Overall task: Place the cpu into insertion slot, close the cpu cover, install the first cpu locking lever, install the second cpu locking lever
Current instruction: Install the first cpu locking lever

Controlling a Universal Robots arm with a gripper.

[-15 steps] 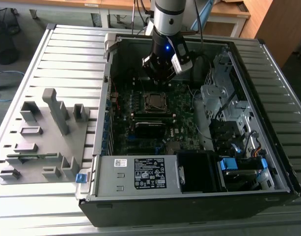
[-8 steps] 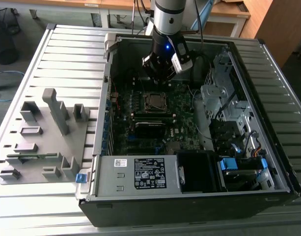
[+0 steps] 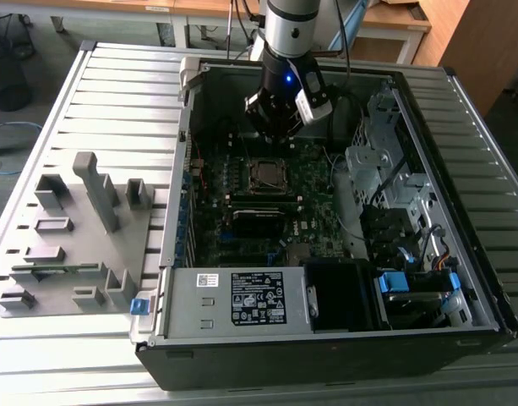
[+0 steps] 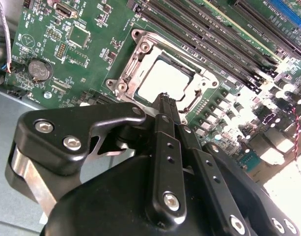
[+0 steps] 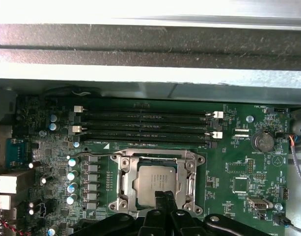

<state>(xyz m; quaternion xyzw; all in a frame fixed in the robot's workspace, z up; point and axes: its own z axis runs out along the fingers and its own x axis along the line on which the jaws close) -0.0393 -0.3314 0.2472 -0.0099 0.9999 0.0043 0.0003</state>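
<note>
**While the claw hangs shut over the socket, the cpu lies seated**

With its fingers (image 4: 162, 132) pressed together and holding nothing, the claw (image 4: 165, 97) hangs just above the cpu (image 5: 151, 183), its tips over the chip's edge in both wrist views. The cpu sits in the socket on the green motherboard (image 5: 238, 162), beside the black memory slots (image 5: 145, 125). The cpu cover (image 5: 122, 178) lies flat around it, and the chip shows through the window. Whether the levers are latched, I cannot tell. In the exterior view the open computer case (image 3: 326, 359) rests on a slatted surface (image 3: 115, 93).
</note>
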